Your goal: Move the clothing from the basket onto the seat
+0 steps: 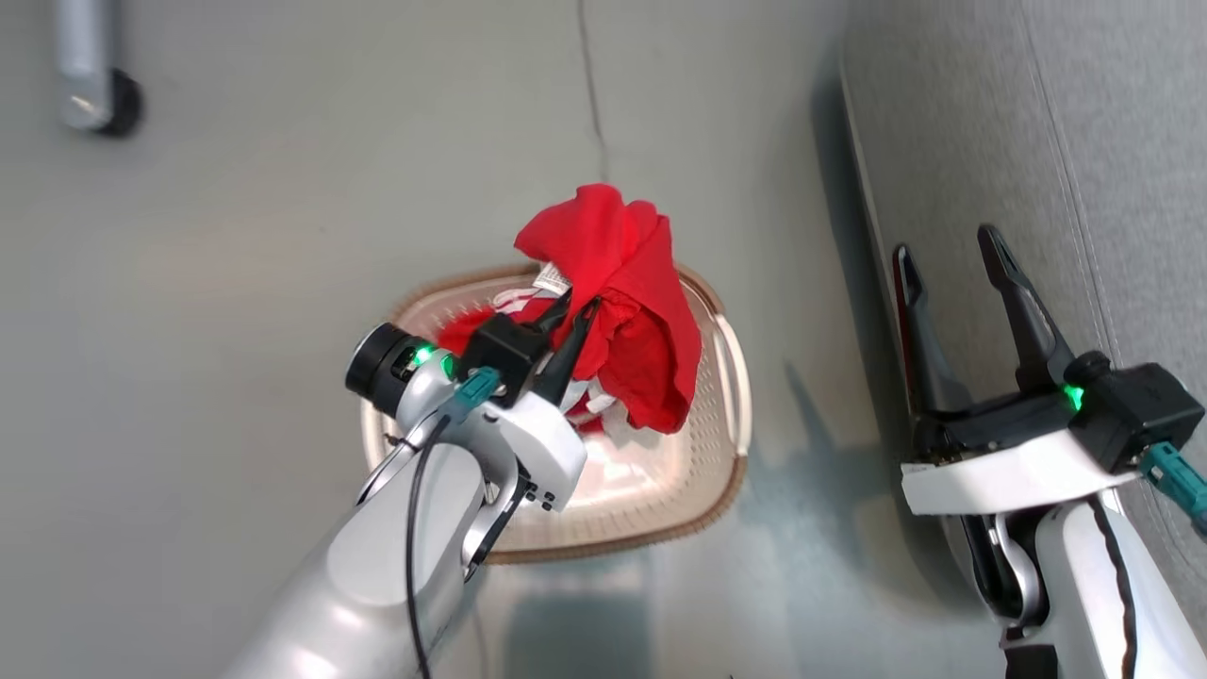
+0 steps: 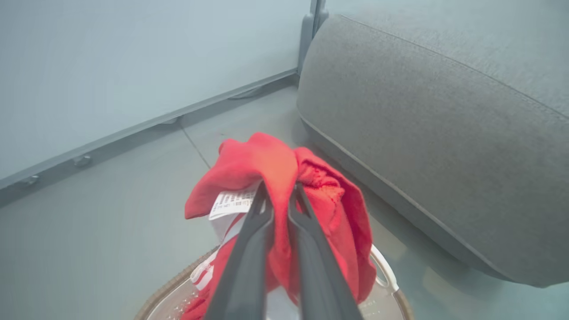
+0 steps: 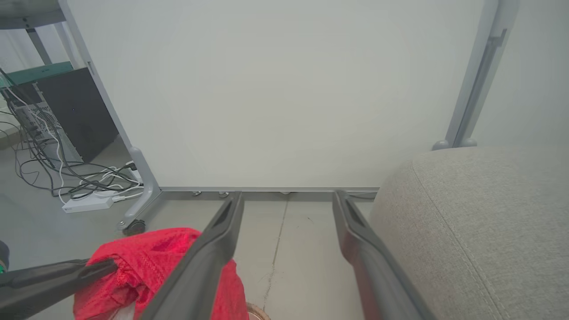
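The red clothing [image 1: 622,302] hangs bunched above the basket [image 1: 651,490], a white tag showing at its fold. My left gripper [image 1: 577,309] is shut on the red fabric, pinched between both dark fingers [image 2: 249,249]. The clothing [image 2: 275,178] is lifted over the basket [image 2: 386,284], with more red and white fabric still trailing inside. The grey seat [image 1: 1037,123] runs along the right; it also looms right in the left wrist view [image 2: 435,124]. My right gripper [image 1: 952,255] stands open beside the seat's edge, nothing between its fingers [image 3: 213,249]. The clothing [image 3: 151,262] shows low left there.
A white panel on castor legs [image 3: 138,191] stands behind, with cables and a black box [image 3: 66,115] to its left. A castor [image 1: 118,99] sits on the floor at far left. Grey floor [image 1: 236,283] surrounds the basket.
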Robot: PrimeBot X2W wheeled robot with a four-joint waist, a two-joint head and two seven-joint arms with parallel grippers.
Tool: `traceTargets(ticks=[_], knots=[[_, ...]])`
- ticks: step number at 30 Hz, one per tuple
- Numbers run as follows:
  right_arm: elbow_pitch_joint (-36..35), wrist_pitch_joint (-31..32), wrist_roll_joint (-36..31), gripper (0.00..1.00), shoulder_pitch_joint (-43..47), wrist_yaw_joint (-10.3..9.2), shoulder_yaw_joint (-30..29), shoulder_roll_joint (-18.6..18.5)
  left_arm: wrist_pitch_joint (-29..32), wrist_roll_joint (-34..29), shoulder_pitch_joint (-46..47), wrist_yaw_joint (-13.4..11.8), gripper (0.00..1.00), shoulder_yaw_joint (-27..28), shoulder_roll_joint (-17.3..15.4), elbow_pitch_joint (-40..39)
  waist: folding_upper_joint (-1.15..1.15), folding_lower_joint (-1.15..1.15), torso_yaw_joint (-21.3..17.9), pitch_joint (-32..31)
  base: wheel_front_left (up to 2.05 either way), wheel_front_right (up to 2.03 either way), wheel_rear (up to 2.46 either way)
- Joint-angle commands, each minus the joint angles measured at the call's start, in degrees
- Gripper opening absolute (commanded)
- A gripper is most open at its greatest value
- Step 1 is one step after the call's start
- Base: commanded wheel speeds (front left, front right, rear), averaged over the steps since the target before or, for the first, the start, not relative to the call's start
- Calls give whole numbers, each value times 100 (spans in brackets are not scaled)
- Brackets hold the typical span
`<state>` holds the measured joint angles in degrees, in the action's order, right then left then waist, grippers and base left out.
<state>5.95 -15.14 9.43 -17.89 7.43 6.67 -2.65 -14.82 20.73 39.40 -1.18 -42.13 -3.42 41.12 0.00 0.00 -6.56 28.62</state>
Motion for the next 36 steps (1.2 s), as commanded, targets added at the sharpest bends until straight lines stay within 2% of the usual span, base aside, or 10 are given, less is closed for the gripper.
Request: traceTargets(ticks=[1,6,13,20,29,36], knots=[[11,-2,-67,100,96,11,-23,-39,-27,18,-135,-51,0,78,-87,-159,0,0,349,-451,0,0,0],[87,93,-84,100,310,11,-8,-39,-29,-12,-614,-132,0,461,-297,-1097,0,0,521,-873,0,0,0],[136,207,-41,100,592,11,72,-39,-31,131,-1199,35,0,1079,-523,-2105,0,0,634,-1377,0,0,0],[102,324,12,100,891,11,129,-38,-31,129,-1693,215,0,1684,-590,-2910,0,0,653,-1831,0,0,0],[9,441,39,100,1227,11,186,-38,-31,-66,-2092,510,0,1995,-495,-3415,0,0,628,-2276,0,0,0],[-29,512,101,100,1416,11,251,-37,-31,-166,-2310,574,0,1977,-442,-3408,0,0,570,-2529,0,0,0]])
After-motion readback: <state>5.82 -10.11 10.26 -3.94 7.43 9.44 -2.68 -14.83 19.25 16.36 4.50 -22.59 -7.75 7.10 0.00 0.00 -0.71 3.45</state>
